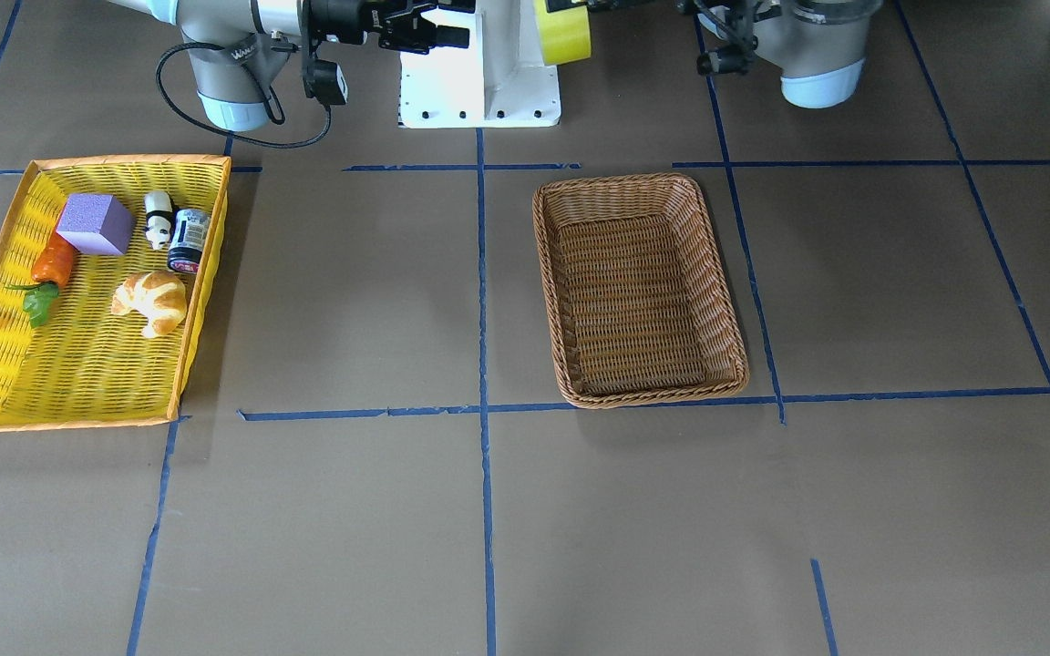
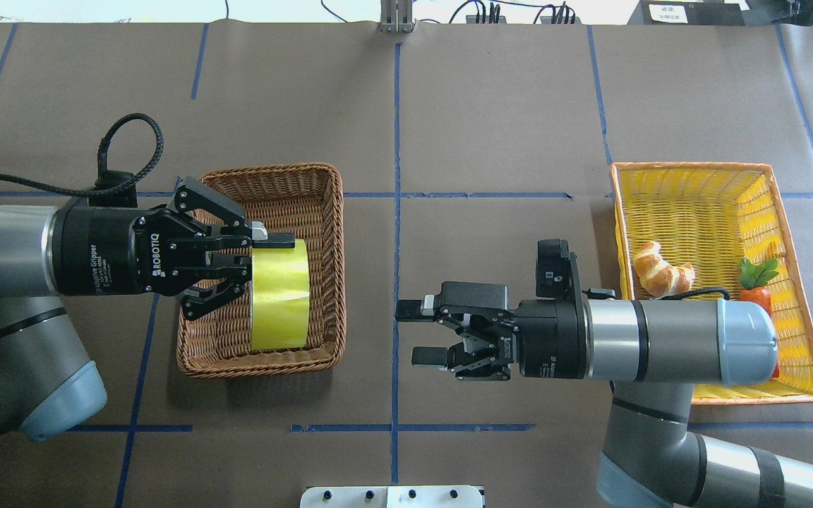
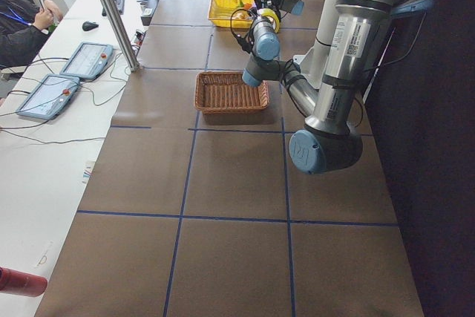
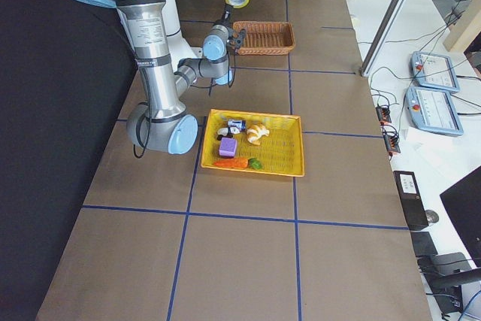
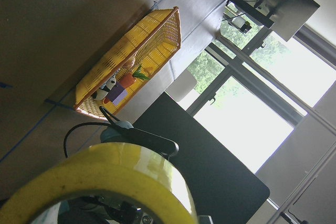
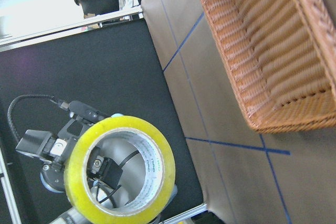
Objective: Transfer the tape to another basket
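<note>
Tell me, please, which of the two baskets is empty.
The brown wicker basket is the empty one; the yellow tray basket holds a croissant, a carrot and a purple block, among other things.

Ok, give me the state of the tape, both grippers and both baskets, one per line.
tape: held in the air, in neither basket
left gripper: fingers shut on the tape
right gripper: fingers open, holding nothing
wicker basket: empty
yellow basket: holds croissant, carrot, purple block, panda figure, can
</note>
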You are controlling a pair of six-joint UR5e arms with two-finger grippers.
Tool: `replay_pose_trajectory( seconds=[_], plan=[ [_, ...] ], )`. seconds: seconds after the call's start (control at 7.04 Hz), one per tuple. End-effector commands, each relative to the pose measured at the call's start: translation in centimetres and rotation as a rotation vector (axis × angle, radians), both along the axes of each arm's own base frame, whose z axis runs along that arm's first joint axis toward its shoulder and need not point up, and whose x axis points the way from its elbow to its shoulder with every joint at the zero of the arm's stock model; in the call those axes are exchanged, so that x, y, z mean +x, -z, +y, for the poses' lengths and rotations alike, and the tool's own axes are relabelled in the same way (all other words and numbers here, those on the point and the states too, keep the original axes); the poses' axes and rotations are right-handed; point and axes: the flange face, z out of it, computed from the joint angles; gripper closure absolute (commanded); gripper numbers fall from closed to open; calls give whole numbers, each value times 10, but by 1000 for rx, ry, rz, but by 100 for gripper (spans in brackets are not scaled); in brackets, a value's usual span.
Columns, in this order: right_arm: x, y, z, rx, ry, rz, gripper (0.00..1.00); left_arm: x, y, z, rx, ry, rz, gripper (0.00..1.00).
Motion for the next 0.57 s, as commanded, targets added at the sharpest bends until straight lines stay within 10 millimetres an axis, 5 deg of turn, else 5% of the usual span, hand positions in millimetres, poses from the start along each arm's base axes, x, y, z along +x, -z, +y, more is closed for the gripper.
replay_pose_trajectory(
  seconds=[0.0, 0.43],
  plan=[
    [19, -11, -59, 41, -94, 230, 0, 27, 6, -22, 104, 37, -272, 100],
    [27, -45, -127, 120, -200, 647, 0, 61, -17, -40, 264, 46, -583, 100]
  ],
)
